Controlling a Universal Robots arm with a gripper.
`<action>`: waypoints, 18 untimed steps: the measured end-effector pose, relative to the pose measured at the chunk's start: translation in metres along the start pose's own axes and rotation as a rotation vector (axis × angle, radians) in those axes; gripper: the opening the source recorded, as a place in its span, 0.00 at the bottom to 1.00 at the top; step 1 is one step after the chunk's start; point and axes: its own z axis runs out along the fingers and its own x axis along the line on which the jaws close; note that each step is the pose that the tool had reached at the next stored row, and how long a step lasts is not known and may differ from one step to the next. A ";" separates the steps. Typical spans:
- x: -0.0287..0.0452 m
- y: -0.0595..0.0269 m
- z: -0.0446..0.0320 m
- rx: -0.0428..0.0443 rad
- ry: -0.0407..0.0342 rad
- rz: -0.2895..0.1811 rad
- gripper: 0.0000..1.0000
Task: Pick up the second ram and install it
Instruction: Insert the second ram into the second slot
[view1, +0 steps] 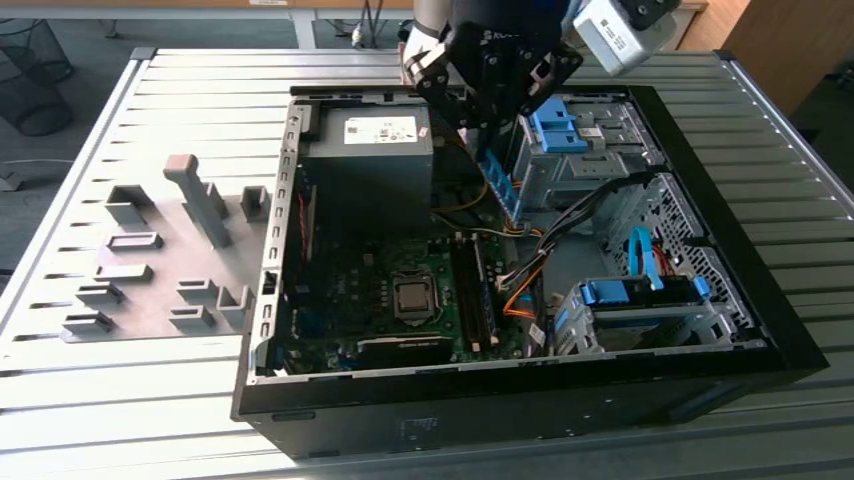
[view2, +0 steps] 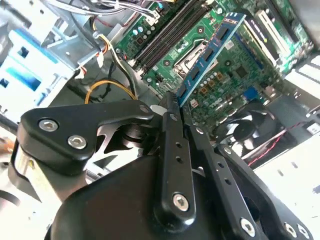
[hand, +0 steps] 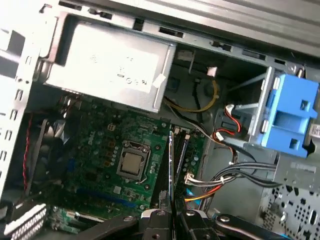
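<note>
Exterior view: jaws clamp second ram (view1: 498, 180) above open computer case (view1: 787, 345); motherboard (view1: 360, 290) inside.

Second ram (view2: 207, 57) end behind pincer (view2: 172, 107)

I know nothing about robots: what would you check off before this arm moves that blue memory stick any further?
1. Stick in hand: ok. The gripper is shut on the second ram, seen in both wrist views.
2. Stick free of the board: ok. In the exterior view it hangs above the motherboard, not yet seated.
3. Stick lined up with the memory slots: roughly, in the first wrist view; exact fit, cannot tell.
4. Slot latches open: cannot tell.
5. Loose cables near the slots: not ok; the bundle lies close beside them.
6. Case open, with room above the board: ok.
</note>
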 end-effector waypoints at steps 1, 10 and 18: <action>0.0000 0.0000 0.0003 0.0002 0.0001 0.018 0.14; 0.0000 0.0000 0.0039 0.0012 0.0005 0.182 0.14; 0.0000 0.0000 0.0052 0.0016 0.0006 0.246 0.14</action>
